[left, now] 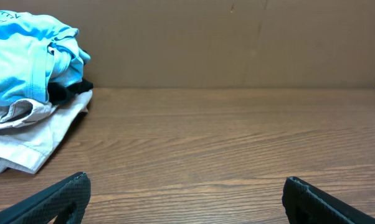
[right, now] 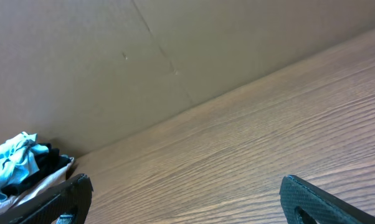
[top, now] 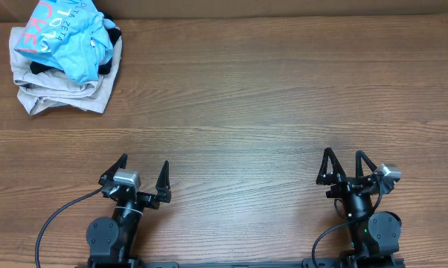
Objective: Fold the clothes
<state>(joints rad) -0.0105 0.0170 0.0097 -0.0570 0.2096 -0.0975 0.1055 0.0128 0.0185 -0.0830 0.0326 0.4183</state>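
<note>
Blue shirt (top: pixel 64 37) sits far left, nearer the left arm.
It lies bunched up, with no clear long side, on a beige cloth (top: pixel 60 97) in the worktop's (top: pixel 269 97) far left corner. The left fingers (top: pixel 164 175) and right fingers (top: pixel 327 164) are spread wide, holding nothing. Bare wood lies between.

Sky-blue T-shirt (top: pixel 69 46): white and red-orange chest lettering, crumpled, only partly readable. No other text.
</note>
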